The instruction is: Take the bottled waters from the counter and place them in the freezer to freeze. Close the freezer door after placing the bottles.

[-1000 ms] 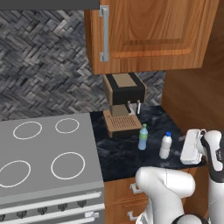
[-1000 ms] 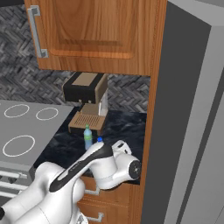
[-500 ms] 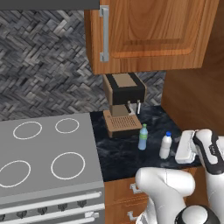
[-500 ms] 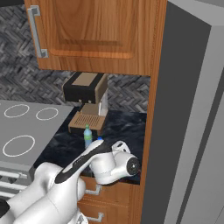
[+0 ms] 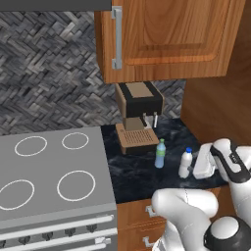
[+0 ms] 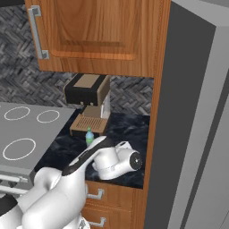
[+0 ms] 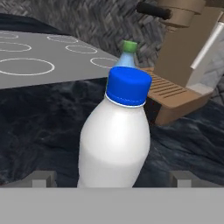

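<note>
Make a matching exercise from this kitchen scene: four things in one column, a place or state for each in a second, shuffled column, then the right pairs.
Things:
1. white bottle
2. green-capped bottle
3. coffee machine
4. pincer

Places or states:
A. open, one tip on each side of a bottle
B. at the back of the counter, under the wall cupboard
C. upright on the counter, blue cap, nearest the hand
D. upright just in front of the coffee machine's tray

Pairs: 1-C, 2-D, 3-B, 4-A
</note>
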Tool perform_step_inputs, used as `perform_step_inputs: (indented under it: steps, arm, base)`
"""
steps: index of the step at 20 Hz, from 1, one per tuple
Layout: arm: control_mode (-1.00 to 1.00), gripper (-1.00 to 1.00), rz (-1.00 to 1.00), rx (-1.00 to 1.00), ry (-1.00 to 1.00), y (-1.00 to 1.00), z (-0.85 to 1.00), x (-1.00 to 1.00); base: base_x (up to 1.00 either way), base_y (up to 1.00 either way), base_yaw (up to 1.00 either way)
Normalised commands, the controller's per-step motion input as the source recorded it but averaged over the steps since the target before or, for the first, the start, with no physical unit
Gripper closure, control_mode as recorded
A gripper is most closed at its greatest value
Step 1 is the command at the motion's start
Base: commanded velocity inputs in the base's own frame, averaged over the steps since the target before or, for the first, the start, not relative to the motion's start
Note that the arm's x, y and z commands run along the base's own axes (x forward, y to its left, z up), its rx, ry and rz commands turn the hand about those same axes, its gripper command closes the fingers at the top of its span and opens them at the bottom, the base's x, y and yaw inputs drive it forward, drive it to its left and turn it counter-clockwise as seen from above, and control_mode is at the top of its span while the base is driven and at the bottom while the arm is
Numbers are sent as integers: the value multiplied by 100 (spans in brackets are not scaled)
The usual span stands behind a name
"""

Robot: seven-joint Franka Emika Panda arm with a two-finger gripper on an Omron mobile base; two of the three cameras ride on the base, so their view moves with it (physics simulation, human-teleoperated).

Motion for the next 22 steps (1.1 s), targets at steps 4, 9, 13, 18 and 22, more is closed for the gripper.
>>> perform_step_inputs:
  steps: [4,9,13,18,22]
  arm:
    - [-100,-100,0,2,5,0,-3,6]
    - [-100,-100,0,5,6,0,-7,5]
    - [-100,-100,0,2,0,0,0,0]
    - [-100,-100,3,0,0,4,0,0]
    - [-100,-100,3,0,0,9,0,0]
  base:
    - [0,0,0]
    - [0,0,0]
    - [0,0,0]
    - [0,0,0]
    - [0,0,0]
